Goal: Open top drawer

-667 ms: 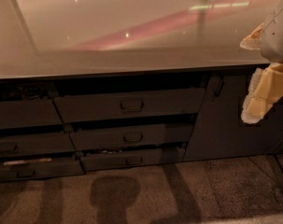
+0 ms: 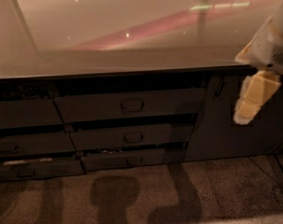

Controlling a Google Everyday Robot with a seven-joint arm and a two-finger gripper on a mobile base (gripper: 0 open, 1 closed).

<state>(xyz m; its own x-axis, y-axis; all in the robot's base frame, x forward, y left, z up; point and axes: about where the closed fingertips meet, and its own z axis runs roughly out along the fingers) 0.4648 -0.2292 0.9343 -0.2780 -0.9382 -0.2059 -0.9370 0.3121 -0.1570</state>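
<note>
Pale end effector (image 2: pixel 253 99) at far right in front of a dark cabinet door (image 2: pixel 211 129), open or closed cannot be told, top drawer (image 2: pixel 131 105) well to its left under the glossy surface (image 2: pixel 108 55), front slightly forward, interior hidden, narrower middle drawer (image 2: pixel 131 137) and bottom drawer (image 2: pixel 131 161) beneath, contents unseen

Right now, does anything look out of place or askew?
Yes: the centre drawers, top drawer included, look unevenly ajar, and a pale strip shows atop the lower-left drawer. The end effector hangs right, before the cabinet door.
</note>
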